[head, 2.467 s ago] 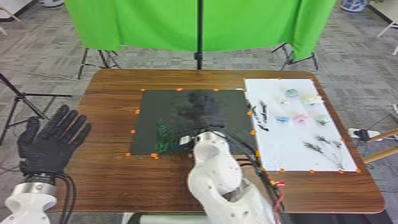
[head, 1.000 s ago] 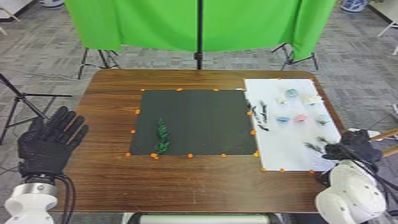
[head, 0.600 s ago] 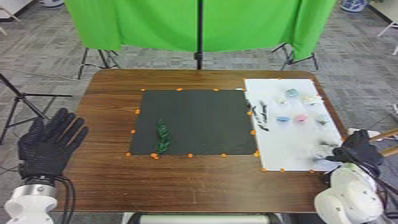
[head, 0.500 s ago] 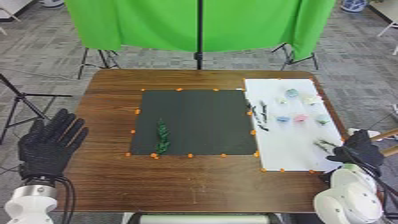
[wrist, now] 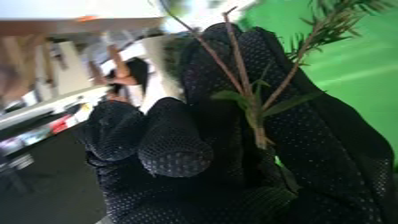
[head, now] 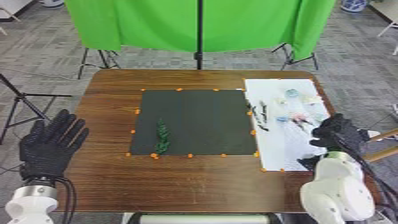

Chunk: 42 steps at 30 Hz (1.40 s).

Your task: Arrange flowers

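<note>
Background: a green curtain (head: pixel 138 25) hung behind the wooden surface (head: pixel 178 185).
Dark mat: it (head: pixel 209 122) lay mid-surface, the white sheet (head: pixel 262 90) beside it on the right.
Right hand: it (wrist: pixel 311 130) was over the white sheet's outer edge, fingers closed around the sprig (wrist: pixel 255 107).
Left hand: it (head: pixel 49 145) was off the near left of the surface, fingers straight and holding nothing.
Leafy stem: it (head: pixel 163 136) lay lengthwise on the mat's left part.
Sprig: pinched near its leafy fork, branches spreading beyond the fingers; likely very light, springy in the stem, soft at the tips. The bare stalk seemed the best hold; squeezing the tips could have bent them.
Dark twigs: thin pieces (head: pixel 262 114) on the sheet, probably easy to snap.
Flower heads: small and pale (head: pixel 291 93), probably easily crushed.
</note>
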Available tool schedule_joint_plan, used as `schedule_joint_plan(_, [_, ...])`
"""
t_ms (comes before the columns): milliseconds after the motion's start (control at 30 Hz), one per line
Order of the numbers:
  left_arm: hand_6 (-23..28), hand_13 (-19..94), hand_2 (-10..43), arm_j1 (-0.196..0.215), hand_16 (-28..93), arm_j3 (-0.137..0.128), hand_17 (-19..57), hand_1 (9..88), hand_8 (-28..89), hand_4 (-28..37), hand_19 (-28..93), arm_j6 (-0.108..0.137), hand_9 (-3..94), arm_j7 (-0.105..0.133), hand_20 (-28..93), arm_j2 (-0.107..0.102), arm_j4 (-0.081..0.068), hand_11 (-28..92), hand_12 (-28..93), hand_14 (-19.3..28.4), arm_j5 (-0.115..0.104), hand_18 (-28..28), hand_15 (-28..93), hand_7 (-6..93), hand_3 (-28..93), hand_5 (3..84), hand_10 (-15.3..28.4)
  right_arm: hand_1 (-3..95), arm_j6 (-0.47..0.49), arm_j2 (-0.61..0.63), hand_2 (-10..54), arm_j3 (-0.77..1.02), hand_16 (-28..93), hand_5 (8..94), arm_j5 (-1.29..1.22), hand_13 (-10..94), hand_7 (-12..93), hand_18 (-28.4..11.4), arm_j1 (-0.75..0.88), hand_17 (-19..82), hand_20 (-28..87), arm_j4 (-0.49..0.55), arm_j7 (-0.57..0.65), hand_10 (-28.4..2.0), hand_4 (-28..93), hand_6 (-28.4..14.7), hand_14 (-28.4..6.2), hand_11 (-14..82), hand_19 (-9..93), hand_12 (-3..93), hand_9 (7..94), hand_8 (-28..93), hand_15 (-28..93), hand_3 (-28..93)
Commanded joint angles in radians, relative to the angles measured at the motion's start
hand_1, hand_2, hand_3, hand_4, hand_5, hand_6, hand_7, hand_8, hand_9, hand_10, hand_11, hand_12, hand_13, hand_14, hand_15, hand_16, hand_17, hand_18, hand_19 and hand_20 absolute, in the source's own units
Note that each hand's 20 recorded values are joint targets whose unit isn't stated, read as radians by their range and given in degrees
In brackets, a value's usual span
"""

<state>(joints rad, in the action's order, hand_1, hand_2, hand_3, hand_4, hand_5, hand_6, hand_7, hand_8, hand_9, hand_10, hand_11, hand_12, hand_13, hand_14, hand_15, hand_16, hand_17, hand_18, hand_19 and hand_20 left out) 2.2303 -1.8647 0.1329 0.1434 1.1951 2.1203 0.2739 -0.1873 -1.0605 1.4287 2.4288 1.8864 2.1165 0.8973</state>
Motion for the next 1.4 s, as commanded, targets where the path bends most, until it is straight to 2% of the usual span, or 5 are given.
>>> schedule_joint_plan(33, [8.4,30,16.5,-0.01,-7,0.017,-6.2,25.5,-9,-28.3,39,0.005,38.7,-0.023,14,-0.004,-0.01,22,12,16.2,-0.001,15.8,43,16.6,75,48.2,14.9,59.7,-0.038,-0.132,-9.5,-0.114,47,77.9,0.031,81,35,-26.1,-0.139,53,58,0.005,-0.042,-10.3,-26,-2.2,-10.9,34.8,93,41.3,91.4,13,76,75])
schedule_joint_plan(633, [8.3,30,16.5,-0.084,-7,0.071,-6.2,25.6,-9,-28.3,39,0.003,39.0,-0.06,14,-0.048,-0.037,21,12,16.2,0.002,15.9,43,16.7,75,48.3,14.9,59.8,0.0,-0.38,-9.5,-0.399,48,77.7,0.294,81,35,-26.7,-0.336,53,60,-0.263,-0.244,-10.9,-26,-2.3,-11.5,35.7,93,42.8,90.5,14,76,75])
schedule_joint_plan(900, [8.4,30,16.5,-0.084,-7,0.07,-6.2,25.5,-9,-28.3,39,0.004,39.2,-0.077,14,-0.066,-0.038,21,12,16.2,-0.001,15.9,43,16.7,75,48.2,14.9,60.0,0.076,-0.455,-9.5,-0.414,48,77.3,0.325,80,35,-26.8,-0.313,52,60,-0.352,-0.276,-10.8,-26,-2.3,-11.7,35.9,93,42.9,90.1,14,76,75])
schedule_joint_plan(1133, [8.3,30,16.4,-0.101,-7,0.091,-6.2,25.6,-9,-28.3,39,-0.011,39.2,-0.082,14,-0.057,-0.052,21,12,16.2,-0.016,15.9,43,16.7,75,48.2,15.0,60.3,0.081,-0.531,-9.5,-0.401,48,77.2,0.384,80,36,-27.0,-0.307,52,60,-0.453,-0.32,-10.9,-27,-2.2,-11.9,36.0,93,42.9,90.0,13,76,74])
schedule_joint_plan(1400, [8.4,30,16.2,-0.105,-7,0.095,-6.3,25.7,-9,-28.3,39,-0.016,39.1,-0.083,14,-0.057,-0.057,21,12,16.2,-0.013,15.9,43,16.6,75,48.2,14.8,59.2,0.125,-0.541,-9.5,-0.413,48,76.8,0.333,80,36,-27.2,-0.286,52,59,-0.439,-0.315,-11.0,-26,-2.4,-12.0,36.2,93,43.2,89.5,13,76,74])
